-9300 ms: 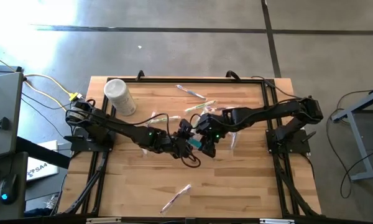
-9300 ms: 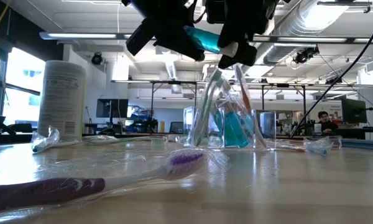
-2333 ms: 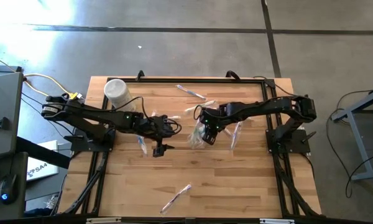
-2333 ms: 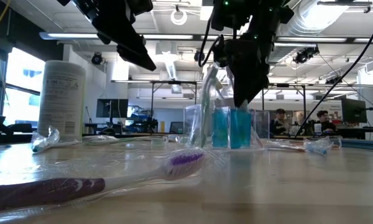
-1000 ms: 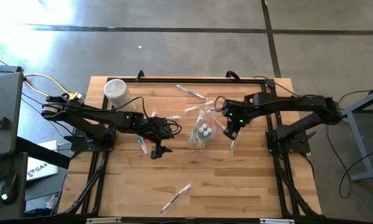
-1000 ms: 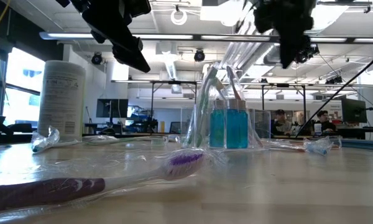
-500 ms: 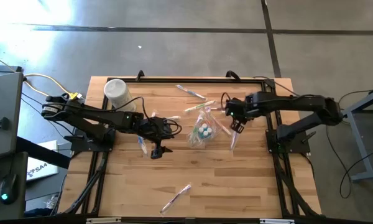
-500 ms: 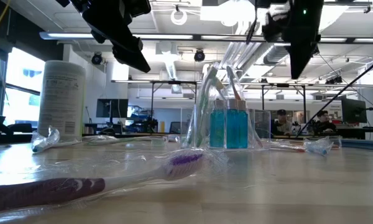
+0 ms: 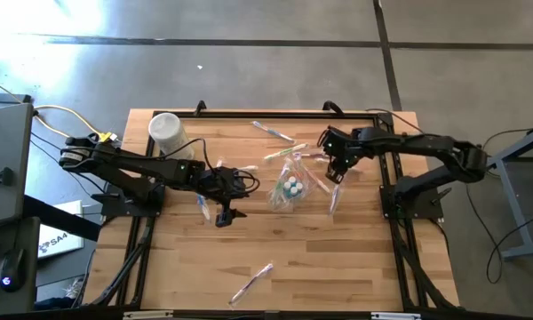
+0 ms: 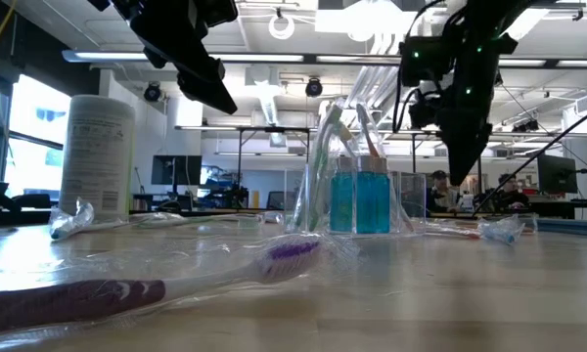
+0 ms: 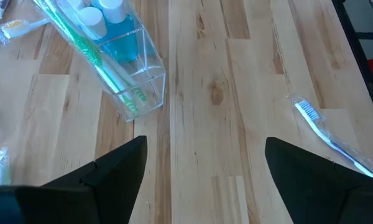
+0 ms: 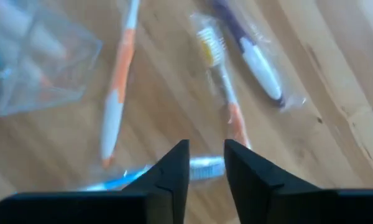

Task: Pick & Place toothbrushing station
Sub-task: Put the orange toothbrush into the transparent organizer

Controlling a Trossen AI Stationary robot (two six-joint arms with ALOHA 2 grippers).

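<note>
1. Toothbrushing station (image 9: 290,188) is the clear holder standing upright near the middle of the table (image 9: 338,267), between the two arms, with blue bottles and a green brush inside it.
2. Right gripper (image 9: 335,172) hangs above the table just beside the station on the right arm's side; its fingers stand close together with a narrow gap and hold nothing.
3. Below that gripper lie loose brushes: an orange toothbrush (image 12: 117,93), a yellow-headed wrapped toothbrush (image 12: 221,74) and a purple wrapped one (image 12: 252,56). The station shows at the edge of the right wrist view, off to one side of the fingers.
4. Left gripper (image 9: 224,212) hovers on the station's other side, a little farther off, fingers spread wide and empty.
5. From the left wrist the station lies ahead and to one side, its long axis slanting across the boards.
6. My judgement: the right arm is nearer, and the next brush lies directly under its claw.
</note>
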